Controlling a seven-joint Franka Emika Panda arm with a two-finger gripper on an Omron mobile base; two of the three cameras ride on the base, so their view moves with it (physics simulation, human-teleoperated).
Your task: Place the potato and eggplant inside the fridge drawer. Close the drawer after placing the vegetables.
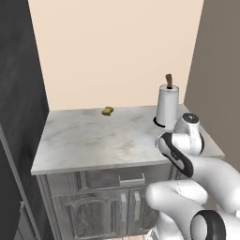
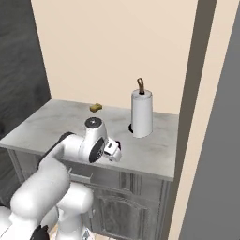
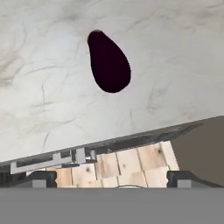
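Note:
The eggplant (image 3: 109,61), a near-black teardrop lump, lies on the marble counter (image 3: 48,87) a little back from its front edge. My gripper (image 3: 111,181) hovers above that edge, looking down, its two dark fingertips (image 3: 37,179) spread wide with nothing between them. In the right base view the hand (image 2: 112,151) sits over the counter's front edge, beyond the elbow. The potato lies on the counter near the back wall. The fridge drawer is out of view.
A white paper-towel roll (image 1: 167,107) on a brown post stands at the counter's back right. The small yellowish-brown potato (image 1: 108,111) sits near the back wall. The dark fridge (image 1: 18,93) rises left of the counter. Grey cabinet doors (image 1: 93,211) and a wooden floor (image 3: 127,164) lie below.

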